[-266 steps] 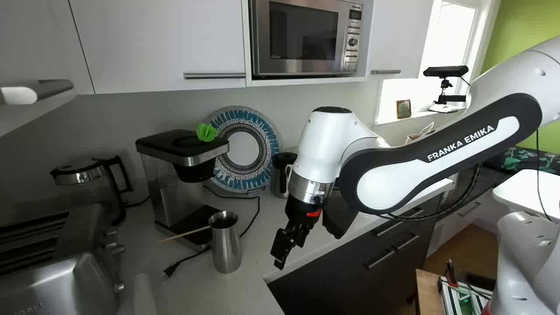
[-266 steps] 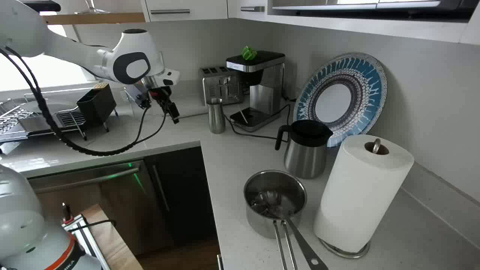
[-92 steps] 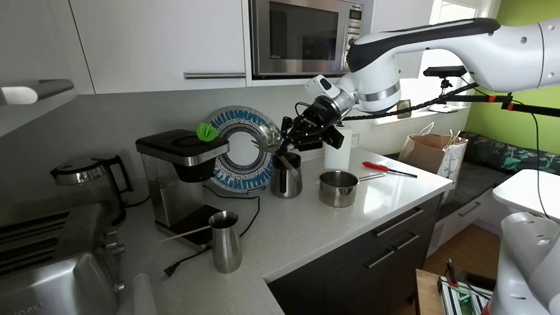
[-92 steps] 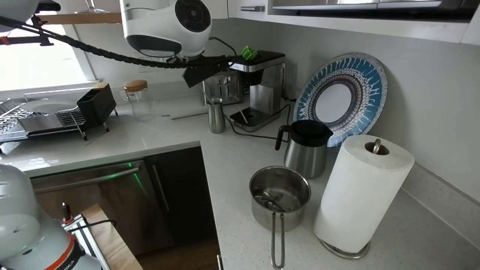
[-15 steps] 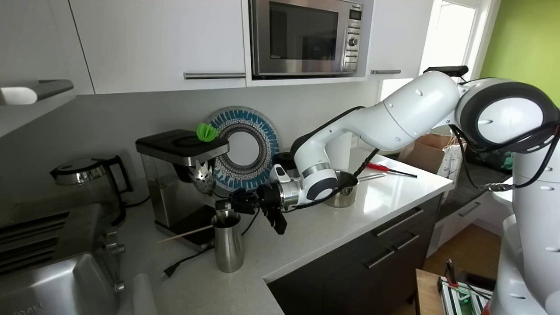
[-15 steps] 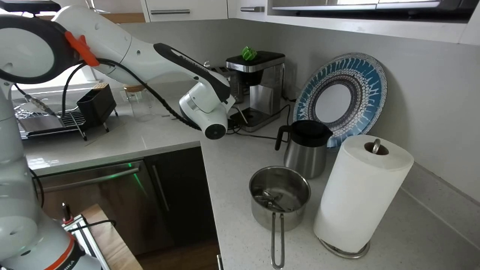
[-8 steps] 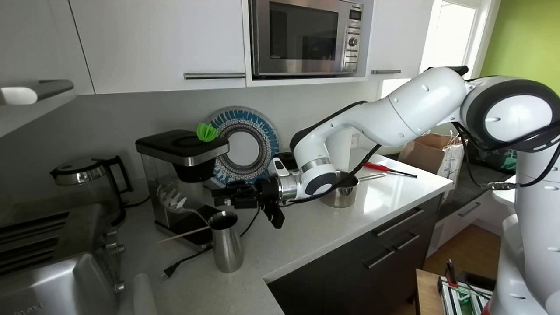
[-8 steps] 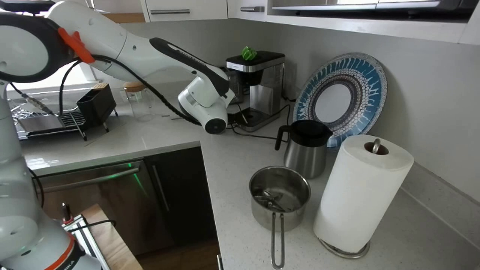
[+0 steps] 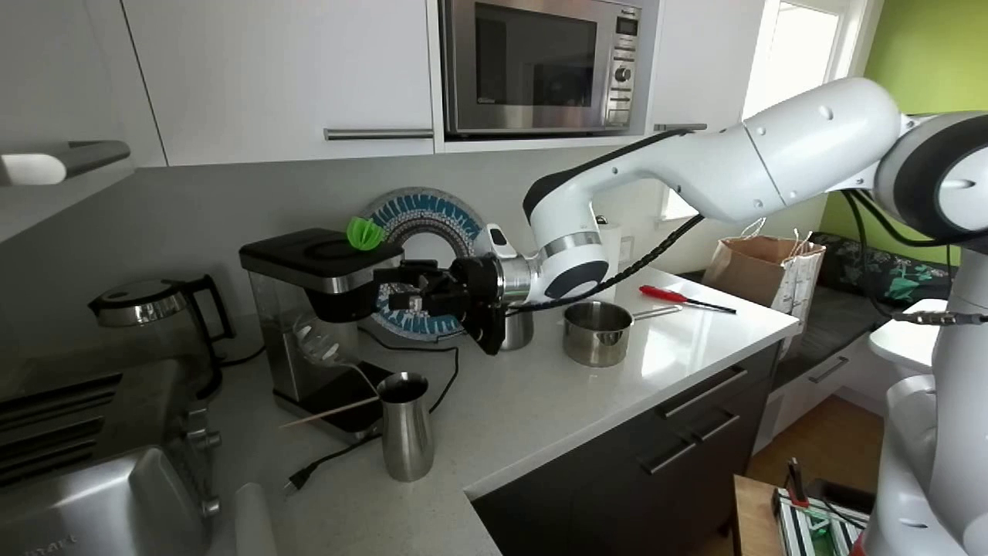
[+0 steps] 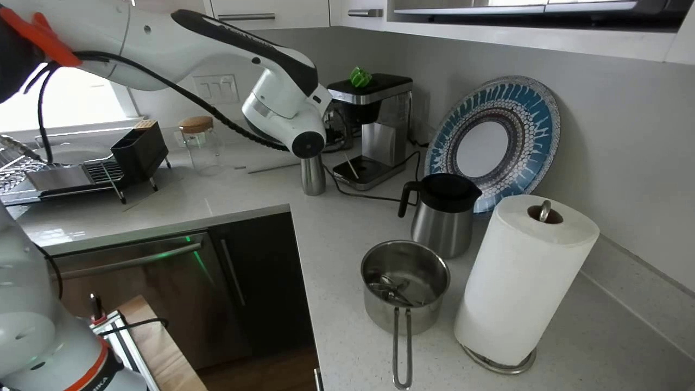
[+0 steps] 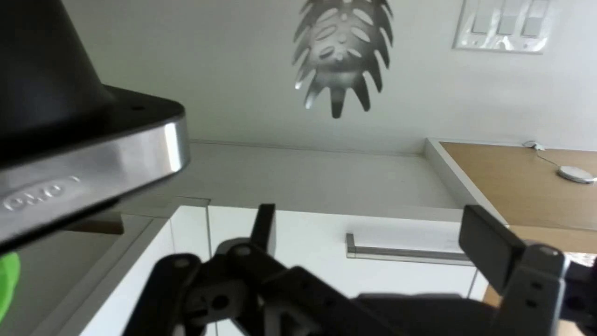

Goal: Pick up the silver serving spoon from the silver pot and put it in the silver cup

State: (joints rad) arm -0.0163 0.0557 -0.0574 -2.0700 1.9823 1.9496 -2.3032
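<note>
The silver serving spoon (image 9: 315, 340) leans out of the silver cup (image 9: 407, 440) in an exterior view, its slotted, toothed bowl up and to the left, its handle going into the cup. The bowl also shows in the wrist view (image 11: 343, 51). The cup is tall steel with a flared rim; I see no side handle. It shows partly behind my arm in an exterior view (image 10: 313, 179), where the spoon is hidden. My gripper (image 9: 392, 289) is open and empty, above the cup and apart from the spoon; its fingers are wide apart in the wrist view (image 11: 368, 226). The silver pot (image 9: 597, 347) holds small utensils (image 10: 392, 290).
The coffee machine (image 9: 320, 266) stands behind the cup, close to my fingers. A toaster (image 9: 100, 471) stands left. A steel jug (image 10: 442, 231), a paper towel roll (image 10: 521, 282) and a patterned plate (image 10: 535, 136) stand near the pot. A red-handled tool (image 9: 664, 293) lies beyond it.
The spoon came from the pot to the cup. Within the last second my gripper opened, let it go, and rose; the spoon tipped left against the rim. The cup shifted slightly right.
</note>
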